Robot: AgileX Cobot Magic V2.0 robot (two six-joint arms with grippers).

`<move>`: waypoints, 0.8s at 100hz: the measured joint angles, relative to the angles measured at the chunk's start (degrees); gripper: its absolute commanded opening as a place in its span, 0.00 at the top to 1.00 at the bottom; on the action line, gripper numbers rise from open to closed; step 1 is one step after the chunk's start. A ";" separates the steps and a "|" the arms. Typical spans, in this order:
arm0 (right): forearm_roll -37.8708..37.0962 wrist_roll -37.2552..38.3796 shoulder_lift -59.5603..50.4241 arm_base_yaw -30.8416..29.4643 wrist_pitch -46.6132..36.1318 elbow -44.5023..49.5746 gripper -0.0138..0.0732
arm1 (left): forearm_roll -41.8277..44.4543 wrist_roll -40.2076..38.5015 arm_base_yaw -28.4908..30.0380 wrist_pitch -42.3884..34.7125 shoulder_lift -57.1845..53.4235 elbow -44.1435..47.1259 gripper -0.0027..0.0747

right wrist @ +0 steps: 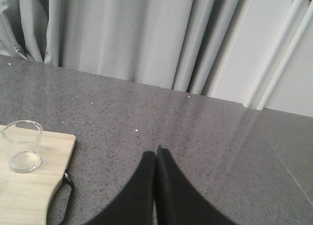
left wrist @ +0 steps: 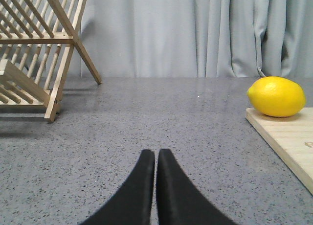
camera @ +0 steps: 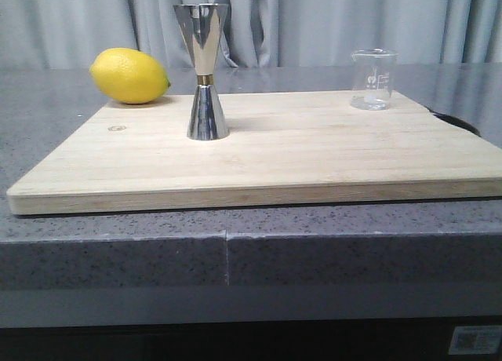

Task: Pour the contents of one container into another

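Observation:
The clear glass beaker point(camera: 372, 79) stands upright at the far right corner of the wooden cutting board point(camera: 314, 153); the right wrist view shows the beaker point(right wrist: 22, 146) too. A tall steel jigger point(camera: 206, 72) with a gold waist band stands upright on the board's left half. Neither gripper appears in the front view. My left gripper point(left wrist: 156, 154) is shut and empty over the grey counter, left of the board. My right gripper point(right wrist: 156, 154) is shut and empty over the counter, right of the board and apart from the beaker.
A yellow lemon point(camera: 129, 75) rests at the board's far left corner, and the lemon point(left wrist: 277, 96) shows in the left wrist view as well. A wooden dish rack point(left wrist: 36, 54) stands on the counter further left. A black loop point(right wrist: 67, 195) hangs off the board's right end. Grey curtains hang behind.

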 measured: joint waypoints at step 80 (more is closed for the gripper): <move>14.15 0.00 -18.17 0.00 -35.96 38.28 0.92 | 0.00 0.00 0.00 0.00 0.00 0.00 0.99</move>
